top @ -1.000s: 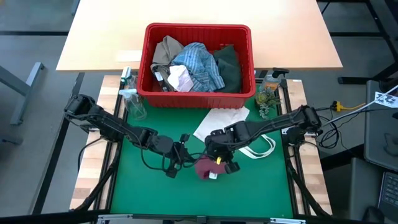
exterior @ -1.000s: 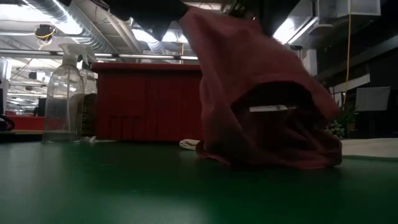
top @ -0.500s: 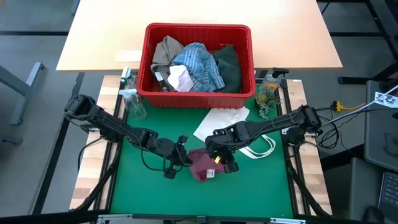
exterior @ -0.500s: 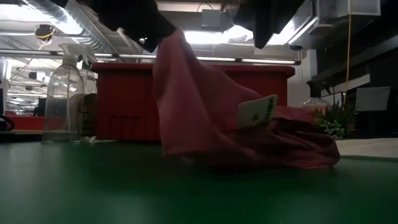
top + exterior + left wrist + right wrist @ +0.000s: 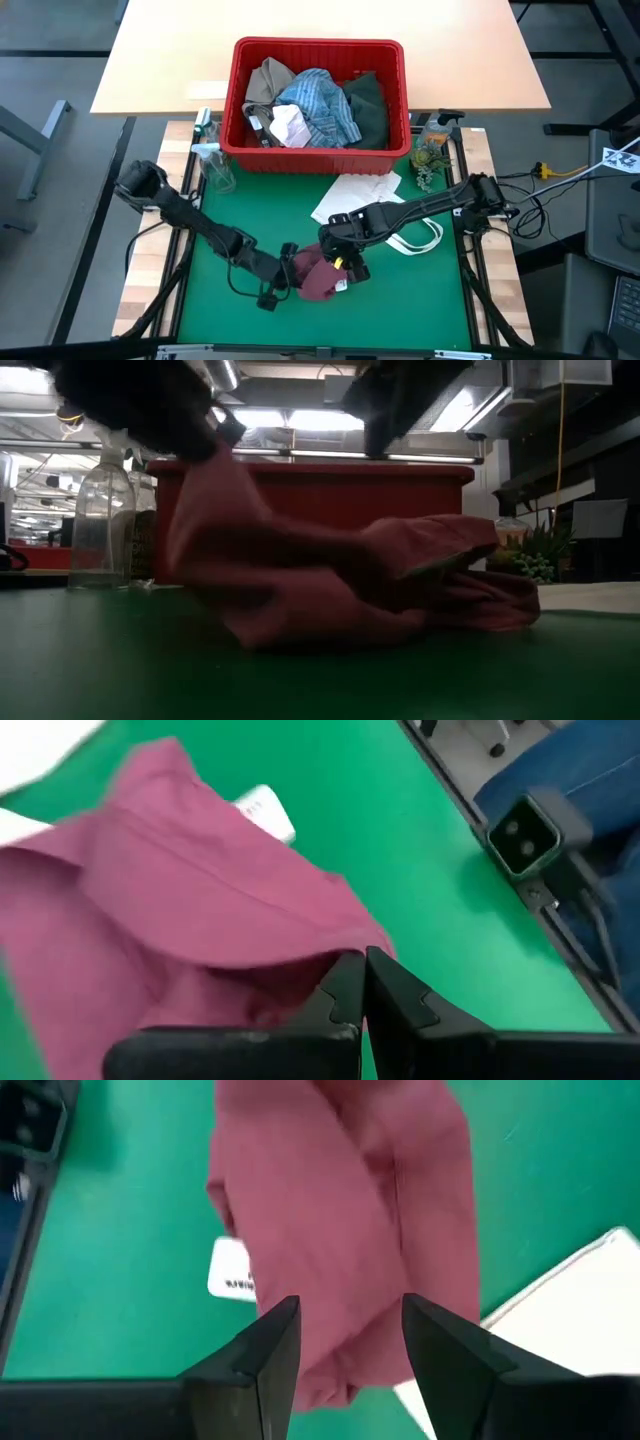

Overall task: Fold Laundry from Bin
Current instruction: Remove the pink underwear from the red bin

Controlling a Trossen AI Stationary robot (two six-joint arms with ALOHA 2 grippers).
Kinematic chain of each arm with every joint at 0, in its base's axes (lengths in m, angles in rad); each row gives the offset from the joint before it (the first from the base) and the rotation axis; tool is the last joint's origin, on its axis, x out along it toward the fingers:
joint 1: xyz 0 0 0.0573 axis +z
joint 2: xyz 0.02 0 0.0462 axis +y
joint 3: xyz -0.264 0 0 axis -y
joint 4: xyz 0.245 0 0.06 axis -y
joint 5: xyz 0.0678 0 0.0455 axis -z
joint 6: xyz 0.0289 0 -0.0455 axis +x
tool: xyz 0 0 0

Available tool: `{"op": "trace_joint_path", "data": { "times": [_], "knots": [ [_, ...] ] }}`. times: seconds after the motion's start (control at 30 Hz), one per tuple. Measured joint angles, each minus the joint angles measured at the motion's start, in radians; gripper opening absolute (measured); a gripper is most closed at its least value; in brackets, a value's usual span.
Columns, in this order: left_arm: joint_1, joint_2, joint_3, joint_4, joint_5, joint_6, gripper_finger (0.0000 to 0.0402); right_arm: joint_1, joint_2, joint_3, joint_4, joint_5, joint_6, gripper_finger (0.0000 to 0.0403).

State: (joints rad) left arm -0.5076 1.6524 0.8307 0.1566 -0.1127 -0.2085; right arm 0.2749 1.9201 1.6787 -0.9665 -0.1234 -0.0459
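The small maroon cloth lies crumpled on the green mat, its white label showing. My left gripper is at the cloth's left end and shut on it. My right gripper hangs open just above the cloth's right part, fingers on either side of a fold without touching it. In the low view it stands clear above the cloth. The red bin at the far side holds the striped shirt, a tan garment, a dark green garment and a small white cloth. My left gripper pinches the maroon cloth's edge between its two shut fingers, slanting down from the table's left. One layer or several, I cannot tell. That end is held up off the mat, and the rest of the cloth lies slack on the mat.
A flat white tote bag with loop handles lies right of centre, between the bin and the cloth. A clear spray bottle stands left of the bin and a small plant right of it. Bare green mat lies near the front edge.
My right gripper has opened and let go of the maroon cloth, then sunk a little over it. My left gripper has gone down and toward the table's near edge with its end of the cloth. The cloth, hanging tall before, has dropped and now lies low on the mat.
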Motion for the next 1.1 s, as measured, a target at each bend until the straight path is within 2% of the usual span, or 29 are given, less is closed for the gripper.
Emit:
{"op": "trace_joint_path", "data": {
  "times": [0.17,0.27,0.4,0.53,0.7,0.83,0.9,1.03,1.1],
  "knots": [
    [-0.048,0.097,0.002,0.103,-0.028,-0.002,0.0000,0.000,0.037,0.000,0.031,0.000,-0.068,0.0176],
    [-0.068,0.126,0.001,0.110,-0.039,-0.002,0.0000,0.000,0.068,0.000,0.043,0.000,-0.089,0.0176],
    [-0.084,0.142,0.000,0.109,-0.044,-0.003,0.0000,0.000,0.115,0.000,0.057,0.000,-0.098,0.0176],
    [-0.091,0.142,0.001,0.108,-0.043,-0.009,0.0000,0.000,0.153,0.000,0.053,0.002,-0.174,0.0176],
    [-0.091,0.142,0.001,0.108,-0.043,-0.048,0.0000,0.000,0.159,0.002,0.052,0.002,-0.285,0.0176],
    [-0.095,0.142,0.001,0.108,-0.044,-0.052,0.0000,0.000,0.159,0.012,0.055,-0.010,-0.299,0.0176],
    [-0.102,0.142,0.001,0.107,-0.043,-0.052,0.0000,0.000,0.159,0.012,0.045,-0.073,-0.283,0.0176],
    [-0.114,0.142,0.001,0.106,-0.043,-0.051,0.0000,0.001,0.176,0.012,0.034,-0.296,-0.197,0.0176],
    [-0.120,0.142,0.001,0.106,-0.043,-0.052,0.0000,0.008,0.186,0.012,0.031,-0.366,-0.164,0.0176]
  ]
}}
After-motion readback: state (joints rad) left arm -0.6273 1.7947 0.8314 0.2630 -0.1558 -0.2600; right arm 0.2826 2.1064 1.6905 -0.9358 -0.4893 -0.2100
